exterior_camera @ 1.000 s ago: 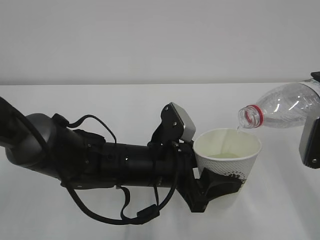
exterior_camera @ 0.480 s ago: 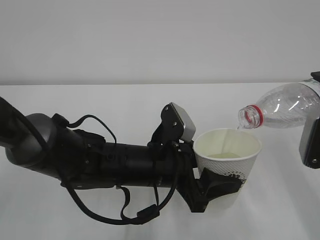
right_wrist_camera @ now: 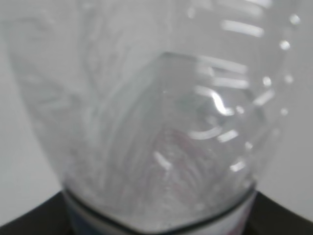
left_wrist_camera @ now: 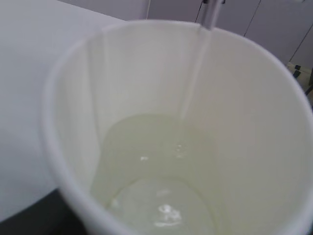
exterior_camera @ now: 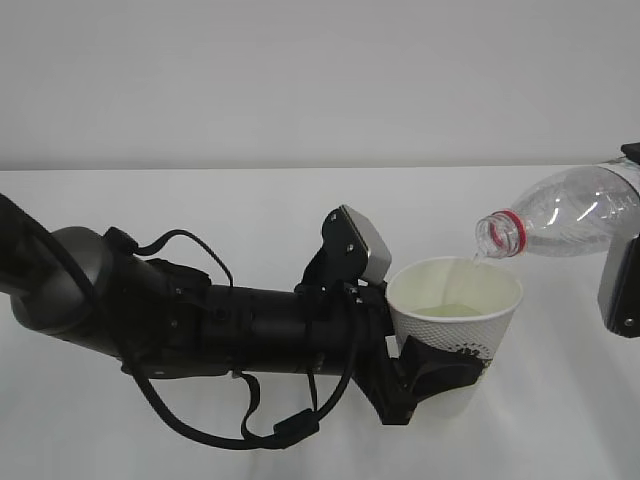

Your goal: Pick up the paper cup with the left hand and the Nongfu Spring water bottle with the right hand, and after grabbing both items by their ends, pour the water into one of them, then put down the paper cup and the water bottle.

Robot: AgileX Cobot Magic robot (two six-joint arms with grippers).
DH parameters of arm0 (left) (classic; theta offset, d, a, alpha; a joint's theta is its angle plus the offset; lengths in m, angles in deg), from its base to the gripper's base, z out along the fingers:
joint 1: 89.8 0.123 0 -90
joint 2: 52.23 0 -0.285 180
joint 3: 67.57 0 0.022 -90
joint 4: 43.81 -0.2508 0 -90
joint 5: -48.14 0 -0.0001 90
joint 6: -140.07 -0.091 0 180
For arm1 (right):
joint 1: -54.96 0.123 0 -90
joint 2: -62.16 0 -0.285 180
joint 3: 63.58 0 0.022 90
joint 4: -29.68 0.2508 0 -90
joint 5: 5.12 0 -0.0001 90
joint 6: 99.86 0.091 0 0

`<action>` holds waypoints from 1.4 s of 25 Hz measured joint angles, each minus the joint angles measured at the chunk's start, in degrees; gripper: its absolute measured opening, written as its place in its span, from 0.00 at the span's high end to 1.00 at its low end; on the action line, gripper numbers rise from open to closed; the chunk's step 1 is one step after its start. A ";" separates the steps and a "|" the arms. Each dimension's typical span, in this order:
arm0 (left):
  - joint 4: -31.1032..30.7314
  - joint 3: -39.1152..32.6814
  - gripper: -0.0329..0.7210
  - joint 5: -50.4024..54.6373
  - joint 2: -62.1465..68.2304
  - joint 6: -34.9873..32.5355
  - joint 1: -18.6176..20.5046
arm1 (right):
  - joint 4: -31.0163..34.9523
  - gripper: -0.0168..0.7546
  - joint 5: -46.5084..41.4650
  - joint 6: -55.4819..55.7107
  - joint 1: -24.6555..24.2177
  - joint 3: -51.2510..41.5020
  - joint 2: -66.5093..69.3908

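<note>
The left hand (exterior_camera: 432, 372) clamps the paper cup (exterior_camera: 455, 315); the right hand (exterior_camera: 622, 290) grips the tilted Nongfu Spring water bottle (exterior_camera: 565, 212), trickling water (left_wrist_camera: 161, 166) in.

White paper cup (exterior_camera: 456, 318) stood upright, some water (left_wrist_camera: 161, 166) inside, clear bottle (exterior_camera: 565, 213) with red neck ring lay tipped sideways, mouth just above the cup's rim

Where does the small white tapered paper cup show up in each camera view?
Exterior view: small white tapered paper cup right of centre, held by the left gripper.
Left wrist view: cup fills the picture, seen from above.
Right wrist view: not in it.
Shared landmark: thin water stream entering the cup.
</note>
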 joint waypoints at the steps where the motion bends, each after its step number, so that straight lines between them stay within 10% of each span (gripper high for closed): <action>1: 0.00 0.00 0.31 0.00 0.00 0.00 0.00 | 0.00 0.45 0.00 -0.04 0.00 0.00 0.00; 35: 0.00 0.00 0.31 0.13 0.00 0.00 0.00 | -0.21 0.46 0.00 -0.77 0.00 0.00 0.00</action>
